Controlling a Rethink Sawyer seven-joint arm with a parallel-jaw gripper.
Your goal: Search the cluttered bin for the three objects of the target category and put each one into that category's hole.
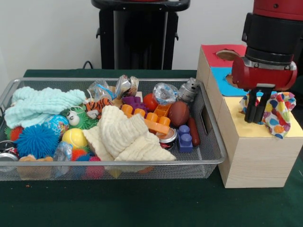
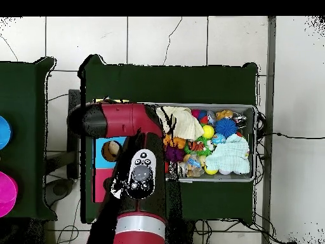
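Observation:
My gripper [image 1: 258, 113] hangs over the yellow section [image 1: 289, 131] of the wooden box, shut and empty, in front of a white cloth with coloured dots [image 1: 278, 112] that lies on the box top. In the wire bin [image 1: 215, 158], a cream knitted cloth [image 1: 124, 136] lies in the middle and a mint green cloth [image 1: 40, 105] lies at the left end. In the overhead view the arm [image 2: 136, 171] covers the gripper and most of the box. The cream cloth [image 2: 183, 122] and the mint cloth [image 2: 230, 157] show in the bin [image 2: 252, 145].
The box top also has a blue section [image 1: 222, 81] and a red section [image 1: 218, 51], each with a hole; the blue hole [image 2: 112, 150] shows from above. The bin holds several balls, orange and purple bricks [image 1: 151, 120], a brown football [image 1: 178, 112] and wrapped items.

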